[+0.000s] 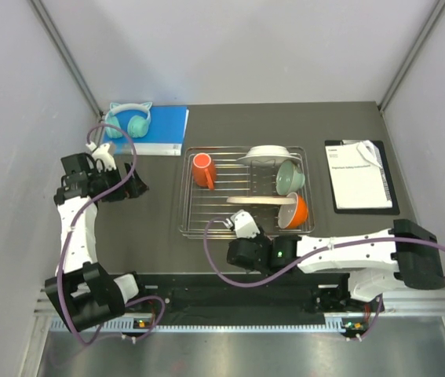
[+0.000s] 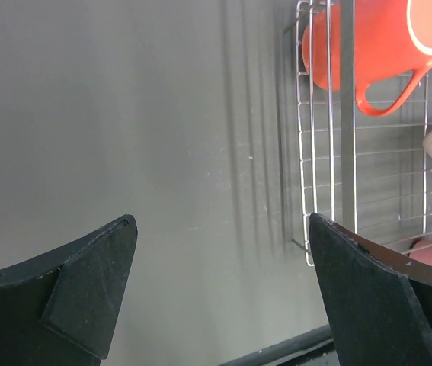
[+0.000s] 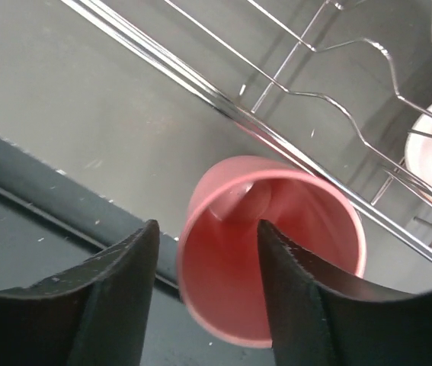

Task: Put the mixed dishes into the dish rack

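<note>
A dark grey table (image 1: pixel 159 220) sits between plain white walls. From above, a big silver wire dish rack (image 1: pixel 206 210) stands in the middle of it. Inside the rack, an orange mug with a handle (image 1: pixel 202 170) lies on the left side. A round white plate (image 1: pixel 269 153) is at the far edge. A mint-green bowl (image 1: pixel 290 177) is tipped up just beside it. An orange bowl with a white inside (image 1: pixel 294 210) is tipped on its side at the near right. A pink-and-cream plate (image 1: pixel 257 200) shows only as a thin pale strip in the middle. Teal cat-ear headphones (image 1: pixel 128 119) rest on a flat blue book (image 1: pixel 163 126) at the far left. A black clipboard with white paper (image 1: pixel 359 177) lies to the right of the rack. The left claw (image 1: pixel 134 185) is over bare table, left of the rack. The right claw (image 1: pixel 236 228) is at the rack's near edge.

From the left wrist, the two black fingers (image 2: pixel 86 297) are wide apart, with only table between them. The rack's corner and the mug on its side show at the top right.

From the right wrist, a round pink cup (image 3: pixel 216 297) faces its mouth to the camera, just outside the rack's near rim. The fingers (image 3: pixel 101 297) of this claw are apart. One is outside the cup's wall, and a thin strip of table shows between them. The other lies across the cup's mouth. I cannot tell if the cup stands on the table or is lifted.
</note>
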Controlling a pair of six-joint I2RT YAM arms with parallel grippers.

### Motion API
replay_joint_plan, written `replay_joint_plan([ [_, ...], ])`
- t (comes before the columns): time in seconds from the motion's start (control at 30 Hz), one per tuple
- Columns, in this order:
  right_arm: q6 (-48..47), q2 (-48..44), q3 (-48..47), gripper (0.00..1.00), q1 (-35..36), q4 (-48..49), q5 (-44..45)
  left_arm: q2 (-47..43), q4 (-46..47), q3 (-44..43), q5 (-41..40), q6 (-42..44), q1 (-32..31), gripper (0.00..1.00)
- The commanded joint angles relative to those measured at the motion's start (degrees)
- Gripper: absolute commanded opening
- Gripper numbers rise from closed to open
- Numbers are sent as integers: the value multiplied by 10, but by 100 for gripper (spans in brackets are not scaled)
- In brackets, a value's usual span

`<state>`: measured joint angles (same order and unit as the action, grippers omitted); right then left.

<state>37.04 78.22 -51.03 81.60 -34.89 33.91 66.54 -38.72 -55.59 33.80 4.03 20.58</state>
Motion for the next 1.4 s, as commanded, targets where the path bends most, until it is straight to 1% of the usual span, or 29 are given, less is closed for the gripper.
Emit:
replay_joint_plan([
  [0.0, -14, 26, -20, 49, -16, 18, -16, 7, -25, -21, 13, 13, -1, 99],
  [0.07, -16, 31, -23, 42, -15, 12, -19, 3, -25, -27, 7, 16, -1, 99],
  [0.1, -16, 31, -28, 32, -15, 11, -21, 2, -25, -33, 7, 19, -1, 99],
  [0.17, -14, 26, -30, 17, -15, 3, -28, -4, -26, -43, 14, 17, -1, 99],
  [0.2, -10, 23, -34, 5, -15, -1, -31, -7, -29, -57, 11, 13, -2, 99],
  [0.23, -10, 18, -36, 0, -15, -10, -36, -9, -32, -65, 8, 6, -1, 99],
  [0.33, -8, 1, -59, 0, 4, -36, -33, 3, -83, -129, 34, -11, -3, 99],
  [0.47, -19, -36, -142, 0, 38, -55, -32, 16, -142, -232, 58, -27, -1, 99],
  [0.53, -33, -67, -176, 0, 49, -50, -33, 34, -183, -273, 105, -20, -2, 99],
  [0.57, -36, -77, -202, 0, 50, -43, -34, 42, -228, -319, 134, -13, -2, 99],
  [0.63, -57, -124, -211, 0, 50, 19, -55, 77, -288, -384, 206, 6, -18, 99],
  [0.67, -78, -143, -193, 0, 49, 54, -68, 87, -319, -460, 212, 7, -27, 99],
  [0.7, -90, -187, -174, 0, 47, 142, -91, 93, -319, -491, 220, 2, -33, 99],
  [0.73, -94, -209, -152, 0, 36, 185, -100, 101, -319, -518, 242, -13, -32, 99],
  [0.77, -102, -227, -108, 0, 23, 228, -117, 103, -306, -554, 252, -23, -33, 99],
  [0.8, -103, -257, -88, 0, 5, 309, -172, 103, -295, -561, 265, -38, -33, 99],
  [0.87, -72, -278, -44, 0, -71, 380, -240, 91, -254, -552, 283, -120, -32, 99],
  [0.9, -53, -291, -27, 0, -99, 463, -309, 82, -200, -544, 292, -146, -33, 99],
  [0.93, -32, -294, -11, 0, -143, 502, -334, 62, -171, -537, 294, -190, -34, 99],
  [1.0, 30, -287, 22, 0, -180, 605, -405, 45, -112, -515, 318, -228, -34, 99],
  [1.03, 49, -279, 29, 0, -203, 628, -419, 46, -101, -515, 337, -270, -34, 99],
  [1.1, 93, -252, 39, 0, -218, 688, -455, 44, -53, -490, 404, -336, -34, 99],
  [1.13, 105, -242, 41, 0, -231, 705, -467, 39, 40, -472, 426, -424, -34, 99],
  [1.2, 141, -211, 40, 0, -243, 753, -495, 17, 165, -385, 456, -524, -34, 99],
  [1.23, 153, -200, 39, 0, -255, 773, -506, -10, 338, -315, 462, -640, -33, 99],
  [1.27, 181, -189, 38, 0, -263, 815, -518, -20, 404, -286, 465, -691, -34, 99],
  [1.3, 197, -169, 37, 0, -268, 837, -537, -32, 445, -265, 468, -724, -34, 99],
  [1.33, 211, -159, 37, 0, -280, 858, -544, -34, 446, -248, 466, -726, -34, 99],
  [1.37, 237, -149, 37, 0, -284, 883, -549, -35, 401, -247, 465, -708, -33, 99],
])
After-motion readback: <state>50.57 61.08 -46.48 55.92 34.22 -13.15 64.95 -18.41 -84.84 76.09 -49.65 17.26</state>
